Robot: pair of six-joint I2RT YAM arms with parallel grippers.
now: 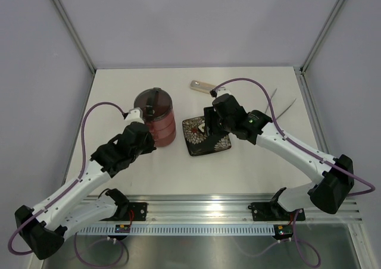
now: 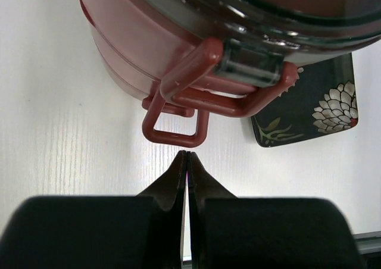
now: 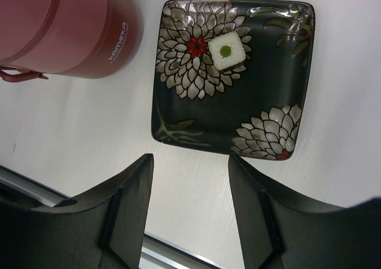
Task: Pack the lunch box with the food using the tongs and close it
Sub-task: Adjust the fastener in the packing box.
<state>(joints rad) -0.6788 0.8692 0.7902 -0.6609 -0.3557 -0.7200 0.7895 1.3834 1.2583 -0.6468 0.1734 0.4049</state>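
three dusty-red round tiers found stacked under a grey handled lid, as one lunch box (image 1: 156, 117), standing left of centre and near, not touching, the black square flower-patterned plate (image 3: 196, 114). saw one piece of food outside the box; judged the packing unfinished but the fastening in hand. found the slim silvery metal tongs (image 1: 287, 109) lying unheld, well apart at the far right. found the left gripper (image 2: 188, 156) pressed fully together and empty, its tip just below the red wire latch loop (image 2: 175, 139) hanging at the box's side, not touching it. judged the next move to call for lifting that loop up onto its catch without tipping the stack. found the right gripper (image 3: 190, 162) with fingers apart, empty, above the plate's near edge. noted only a small white square (image 3: 227, 50) of food on the plate. noted pale grey walls (image 1: 196, 19) and aluminium corner posts (image 1: 69, 26) around a white matt tabletop (image 1: 250, 168).
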